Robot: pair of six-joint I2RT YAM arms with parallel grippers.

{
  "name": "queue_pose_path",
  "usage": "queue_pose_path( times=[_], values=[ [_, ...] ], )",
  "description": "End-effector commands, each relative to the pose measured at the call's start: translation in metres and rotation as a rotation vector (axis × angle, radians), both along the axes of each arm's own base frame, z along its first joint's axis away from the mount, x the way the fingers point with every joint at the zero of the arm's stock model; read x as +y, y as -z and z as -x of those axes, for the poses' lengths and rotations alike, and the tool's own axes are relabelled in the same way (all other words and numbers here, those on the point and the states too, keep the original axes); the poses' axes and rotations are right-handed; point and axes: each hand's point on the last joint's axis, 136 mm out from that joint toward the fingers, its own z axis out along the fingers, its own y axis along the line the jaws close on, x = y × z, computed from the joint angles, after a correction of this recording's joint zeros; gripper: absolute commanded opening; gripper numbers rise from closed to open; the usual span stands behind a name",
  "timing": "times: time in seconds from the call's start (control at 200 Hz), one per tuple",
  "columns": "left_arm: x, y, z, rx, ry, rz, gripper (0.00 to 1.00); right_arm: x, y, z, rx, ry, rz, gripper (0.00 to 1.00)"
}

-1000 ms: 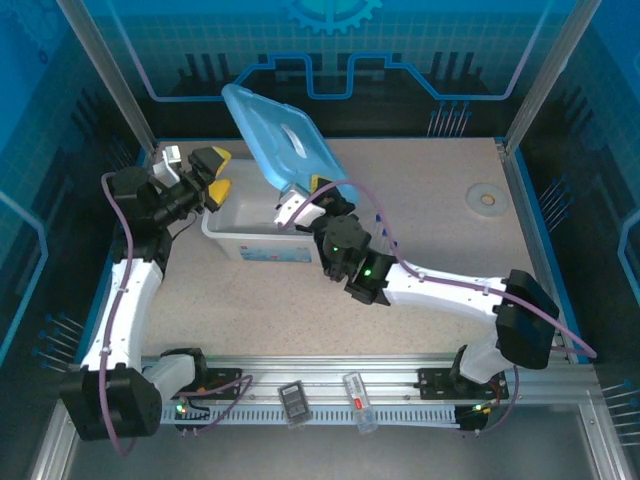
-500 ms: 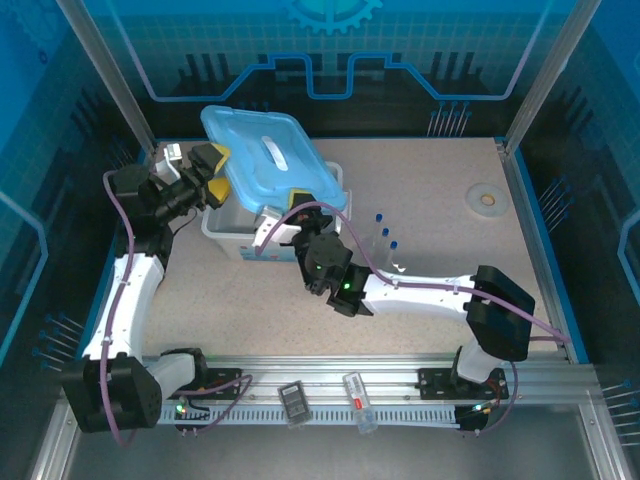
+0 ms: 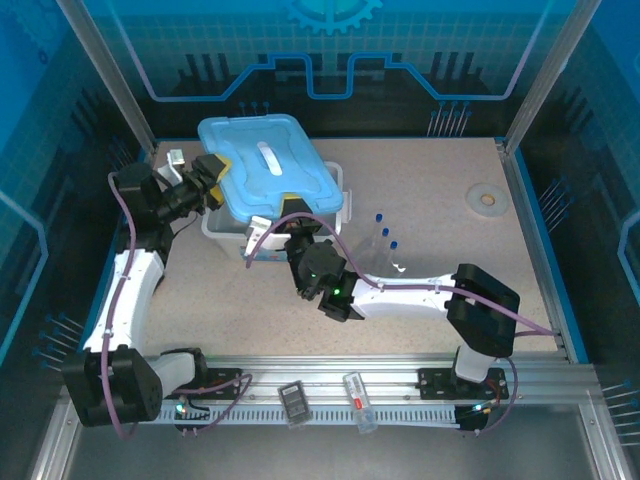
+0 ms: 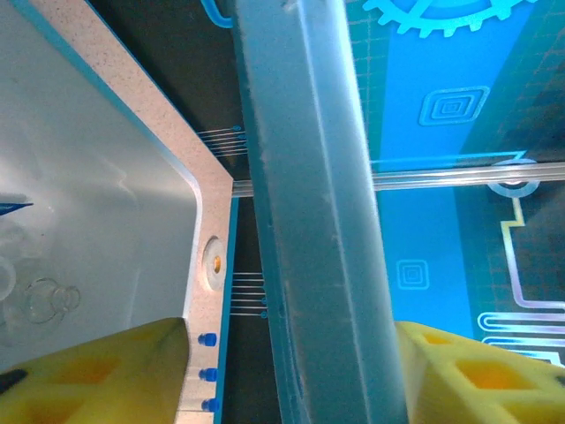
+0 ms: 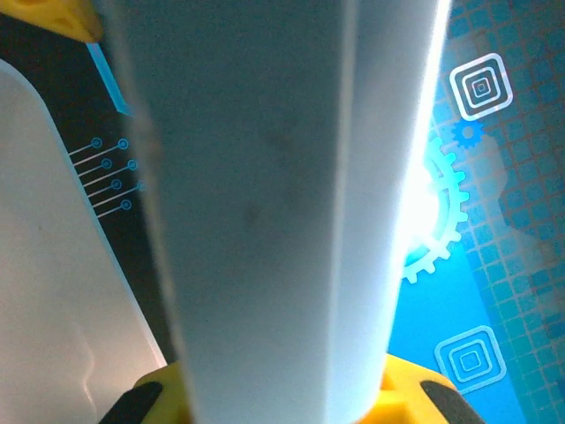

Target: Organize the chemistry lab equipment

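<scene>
From above, the light-blue lid (image 3: 262, 172) lies over the white bin (image 3: 228, 236) at the back left of the table (image 3: 440, 170). It covers most of the opening. The bin's right rim and near wall stick out past it.

The right gripper (image 3: 287, 206) has the lid by its near edge. In the right wrist view the pale slab of the lid runs straight down the frame onto a yellow pad (image 5: 265, 393), so those jaws are clamped on it.

The left gripper (image 3: 212, 178) sits at the lid's left edge. In the left wrist view the lid's rim runs between the two yellow fingers (image 4: 97, 375). One finger touches the rim, and the other stands off it with a clear gap, so these jaws are parted and straddle the edge without pinching it.

That same view looks under the lid into the bin, so on that side the lid is raised off the rim. Inside lie a small round glass flask (image 4: 37, 300) and a dark blue pointed tip (image 4: 12, 208) that looks like the tweezers.

Three blue-capped tubes (image 3: 387, 230) stand upright in a short row on the table, just right of the bin and near the right arm. A pale ring (image 3: 487, 198) lies well apart toward the far right. A pale blue-white ridged strip (image 3: 294, 403) rests on the rail by the arm bases.
</scene>
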Motion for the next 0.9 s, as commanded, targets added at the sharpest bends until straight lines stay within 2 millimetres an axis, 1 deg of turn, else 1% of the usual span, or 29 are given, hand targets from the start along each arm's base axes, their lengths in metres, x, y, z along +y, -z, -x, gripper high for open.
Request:
queue_pose_path(
  times=[0.0,0.305,0.58,0.771,0.896],
  values=[
    [0.000,0.000,0.000,0.005,0.023,-0.027,0.56,-0.004,-0.029,0.006,-0.067,0.008,-0.124,0.00],
    [0.000,0.007,-0.003,0.027,0.028,-0.021,0.45,0.006,-0.020,0.006,-0.071,0.002,-0.084,0.00],
    [-0.001,0.009,-0.004,0.026,0.033,-0.018,0.38,0.012,-0.017,0.009,-0.071,-0.006,-0.061,0.00],
    [-0.001,0.009,-0.005,0.025,0.036,-0.005,0.35,0.018,-0.011,0.011,-0.064,-0.018,-0.041,0.00],
    [-0.001,0.008,-0.004,0.021,0.036,-0.001,0.30,0.019,-0.010,0.011,-0.064,-0.017,-0.040,0.00]
  ],
)
